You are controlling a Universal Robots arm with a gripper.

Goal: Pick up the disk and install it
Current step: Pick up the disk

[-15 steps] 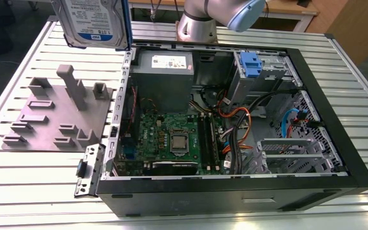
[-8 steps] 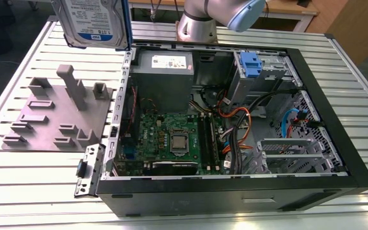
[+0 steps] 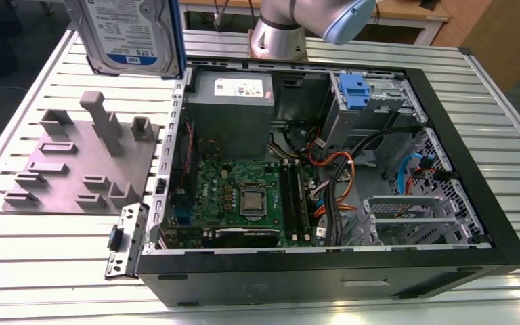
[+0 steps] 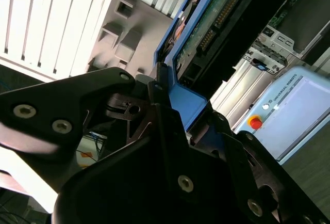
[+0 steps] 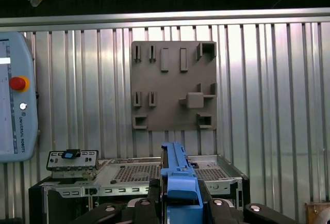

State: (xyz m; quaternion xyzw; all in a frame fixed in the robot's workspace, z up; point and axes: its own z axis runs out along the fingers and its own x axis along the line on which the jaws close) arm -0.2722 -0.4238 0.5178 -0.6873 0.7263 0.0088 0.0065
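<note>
I see my gripper [image 4: 170, 82] clamped on the disk [image 4: 219, 10] by its blue rail [image 4: 188, 105], circuit board facing me. Beyond lie a grey fixture plate [image 4: 121, 35] on the slatted table [image 4: 41, 17] and a teach pendant [image 4: 296, 105].

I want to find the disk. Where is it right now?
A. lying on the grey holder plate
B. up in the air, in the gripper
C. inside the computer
B: the disk hangs above the table, its blue edge clamped in the gripper.
</note>
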